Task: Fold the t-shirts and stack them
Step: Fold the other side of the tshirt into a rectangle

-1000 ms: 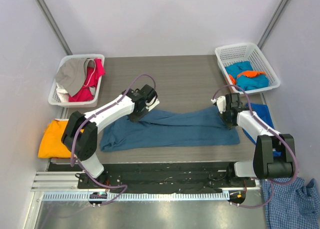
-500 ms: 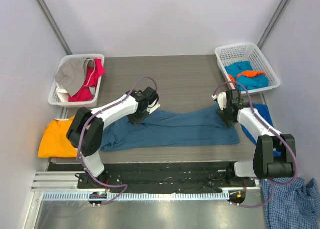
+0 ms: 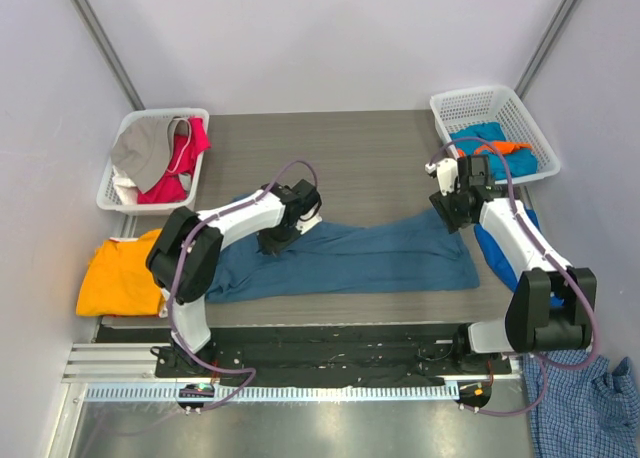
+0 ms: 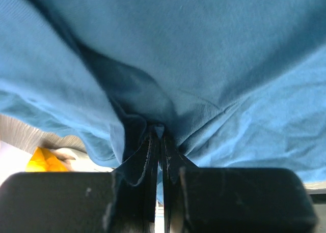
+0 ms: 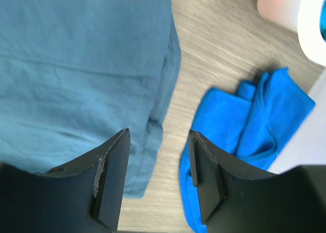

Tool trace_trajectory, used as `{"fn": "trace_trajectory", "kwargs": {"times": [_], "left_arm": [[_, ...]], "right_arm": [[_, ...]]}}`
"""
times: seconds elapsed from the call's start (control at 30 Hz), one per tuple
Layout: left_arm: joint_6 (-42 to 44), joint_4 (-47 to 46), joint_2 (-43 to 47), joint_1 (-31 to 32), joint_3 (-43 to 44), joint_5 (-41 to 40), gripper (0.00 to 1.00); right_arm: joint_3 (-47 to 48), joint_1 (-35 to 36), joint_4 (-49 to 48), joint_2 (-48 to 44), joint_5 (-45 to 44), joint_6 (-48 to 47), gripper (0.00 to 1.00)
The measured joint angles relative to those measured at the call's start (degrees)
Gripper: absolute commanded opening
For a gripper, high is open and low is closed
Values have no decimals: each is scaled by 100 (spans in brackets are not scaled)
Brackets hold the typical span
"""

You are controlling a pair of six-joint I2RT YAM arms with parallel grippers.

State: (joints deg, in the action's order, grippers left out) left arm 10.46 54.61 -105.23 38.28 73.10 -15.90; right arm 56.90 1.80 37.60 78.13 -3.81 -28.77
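Note:
A large teal-blue t-shirt (image 3: pixel 350 260) lies stretched across the table, folded lengthwise. My left gripper (image 3: pixel 281 234) is shut on a pinch of its upper left edge. In the left wrist view the fabric (image 4: pixel 204 65) bunches between the shut fingertips of that gripper (image 4: pixel 159 137). My right gripper (image 3: pixel 455 211) hangs open above the shirt's right end, holding nothing. The right wrist view shows this gripper (image 5: pixel 158 133) over the shirt's hem (image 5: pixel 76 65) and bare table. An orange t-shirt (image 3: pixel 115 276) lies folded at the table's left edge.
The left white basket (image 3: pixel 160 113) holds grey and red t-shirts. The right basket (image 3: pixel 480 91) holds turquoise and orange ones. A bright blue cloth (image 3: pixel 522 240) (image 5: pixel 244 121) lies just right of the teal shirt. A checked shirt (image 3: pixel 585 403) hangs at the near right.
My right gripper has opened, let go of the teal shirt's right end and lifted back toward the right basket. The left gripper has stayed shut on the shirt and shifted slightly.

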Motion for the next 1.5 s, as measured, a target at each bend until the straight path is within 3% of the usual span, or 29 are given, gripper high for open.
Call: {"fn": "trace_trajectory", "kwargs": {"times": [0.17,0.4,0.97,1.5], "left_arm": [[4,-2,-195,2,85,-11,10],[50,2,-142,2,181,-20,31],[-127,291,361,-2,463,-697,50],[369,-1182,-4,-37,1123,-330,54]], "right_arm": [[118,61,-166,575,236,79,56],[118,142,-343,1272,516,184,56],[-59,199,-686,1392,568,221,56],[-87,234,-728,1388,566,264,56]]}}
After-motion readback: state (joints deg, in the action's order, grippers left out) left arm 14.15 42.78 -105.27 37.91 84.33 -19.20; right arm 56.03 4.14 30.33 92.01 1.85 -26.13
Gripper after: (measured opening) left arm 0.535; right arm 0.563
